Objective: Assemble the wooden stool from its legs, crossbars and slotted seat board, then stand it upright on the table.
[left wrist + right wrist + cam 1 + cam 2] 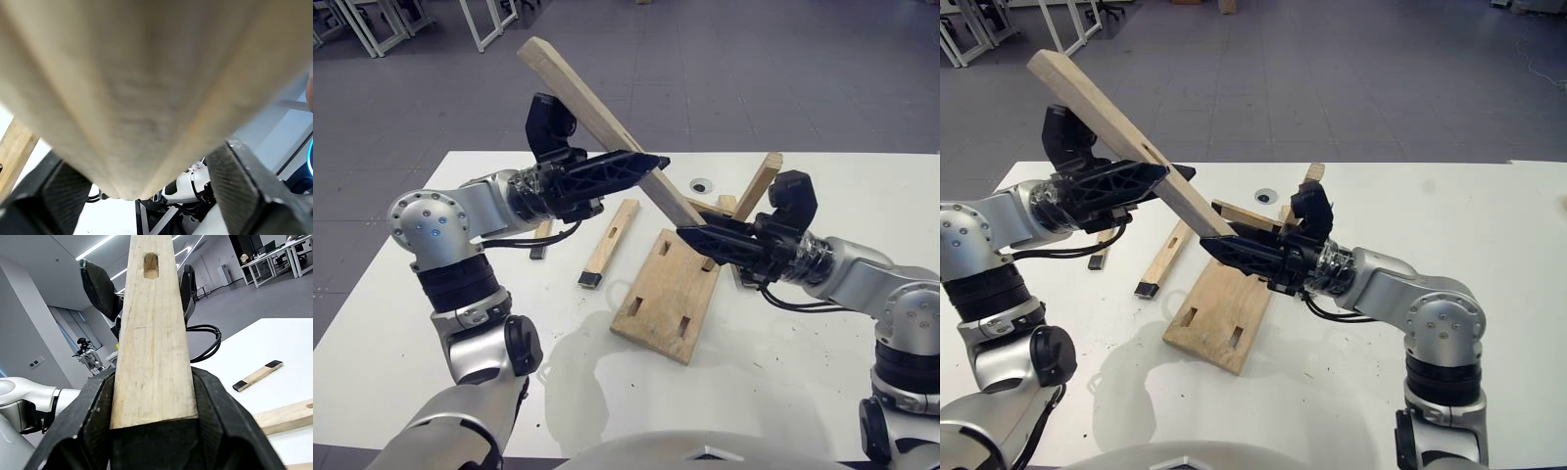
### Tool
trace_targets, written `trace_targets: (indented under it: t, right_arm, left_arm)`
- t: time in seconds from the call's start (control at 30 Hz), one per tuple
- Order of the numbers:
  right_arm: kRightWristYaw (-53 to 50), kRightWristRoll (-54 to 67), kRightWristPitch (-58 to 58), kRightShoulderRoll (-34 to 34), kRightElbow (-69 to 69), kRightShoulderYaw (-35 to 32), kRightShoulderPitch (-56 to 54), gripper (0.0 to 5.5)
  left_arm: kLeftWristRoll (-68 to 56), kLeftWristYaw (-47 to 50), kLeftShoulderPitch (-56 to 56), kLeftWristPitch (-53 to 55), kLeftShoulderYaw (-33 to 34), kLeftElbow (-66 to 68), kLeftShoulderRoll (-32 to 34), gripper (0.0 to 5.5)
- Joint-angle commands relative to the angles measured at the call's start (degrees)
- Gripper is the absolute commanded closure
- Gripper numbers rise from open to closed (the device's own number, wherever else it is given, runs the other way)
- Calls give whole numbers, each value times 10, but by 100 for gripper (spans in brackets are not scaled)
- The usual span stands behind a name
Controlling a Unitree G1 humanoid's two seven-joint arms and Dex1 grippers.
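Leg, long pale wooden bar (607, 122). Head views: slants over flat slotted wooden seat board (666, 294) on white counter (783, 362); left hand (651, 164) pinches mid-length, right hand (695, 235) pinches low end over board's far edge. Left wrist: leg between black fingers (244, 191). Right wrist: fingers clamp flat faces. Likely light, stiff, smooth; could pivot, so grip flats near end.
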Motion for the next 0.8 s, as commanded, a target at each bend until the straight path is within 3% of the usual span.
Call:
trace_targets:
  t: [0.03, 0.13, 0.3, 0.4, 0.5, 0.63, 0.73, 0.8]
  right_arm:
    - [-6, -6, 1, -14, -2, 9, -1, 347]
    - [-4, -5, 1, -16, -7, 16, -1, 347]
    - [-13, -15, -3, -29, -2, 14, -2, 347]
    - [-9, -36, -3, -56, 6, 4, -7, 276]
    - [44, -13, 13, -142, -11, -71, 44, 208]
    - [129, -38, 37, -245, -48, -184, 181, 203]
    - [-26, -144, 20, -194, -40, -121, 194, 203]
    - [-191, -278, 25, -112, -56, -7, 186, 203]
  left_arm:
    - [-19, 26, -2, -12, 3, 21, 0, 274]
    - [-29, 67, -7, -31, 16, 47, -17, 322]
    - [-80, 107, 5, -28, 14, 41, -26, 325]
    - [-102, 113, 15, -30, 9, 35, -17, 328]
    - [-106, 113, 16, -41, 15, 50, 6, 329]
    - [-103, 111, 18, -66, 23, 58, 47, 344]
    - [-102, 105, 17, -89, 29, 60, 73, 344]
    - [-101, 103, 17, -103, 25, 56, 83, 344]
